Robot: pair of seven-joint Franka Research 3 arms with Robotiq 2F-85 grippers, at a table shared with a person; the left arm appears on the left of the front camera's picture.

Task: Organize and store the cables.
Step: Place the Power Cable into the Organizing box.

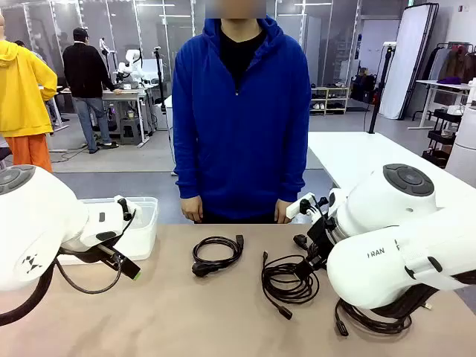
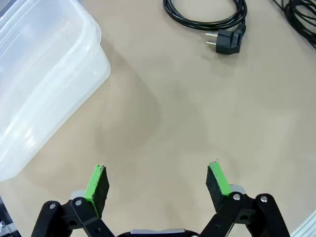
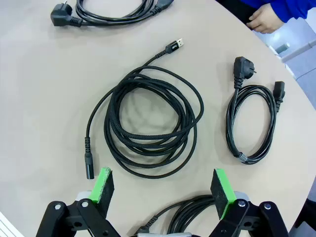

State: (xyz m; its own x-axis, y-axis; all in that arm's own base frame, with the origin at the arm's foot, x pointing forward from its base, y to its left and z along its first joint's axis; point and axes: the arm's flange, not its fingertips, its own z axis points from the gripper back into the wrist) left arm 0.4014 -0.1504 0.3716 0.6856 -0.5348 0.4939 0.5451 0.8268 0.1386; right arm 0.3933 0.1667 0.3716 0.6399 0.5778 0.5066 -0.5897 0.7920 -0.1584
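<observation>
Cables (image 1: 288, 281) lie in four black coils on the tan table (image 1: 171, 320), spread from its middle toward 3 o'clock in the front view. In the right wrist view the braided cable (image 3: 148, 131) sits at centre, a roundish coil. Its silver-tipped plug (image 3: 177, 43) points to 1 o'clock and its black end (image 3: 89, 165) points toward 6. At 3 o'clock the narrow power cord (image 3: 252, 123) has its long axis running 12 to 6, with both plugs at the 12 end. Another power cord (image 3: 113, 12) lies at 11 o'clock, its plug aimed at 9. A fourth coil (image 3: 185, 215) shows at 6, between the fingers. The right gripper (image 3: 162, 180) hangs wide open above them, holding nothing. The left gripper (image 2: 158, 180) is likewise spread and empty over bare table, with a clear plastic bin (image 2: 44, 74) at its 10 o'clock. Lettering on the right arm (image 1: 401, 260) reads "FRAN".
</observation>
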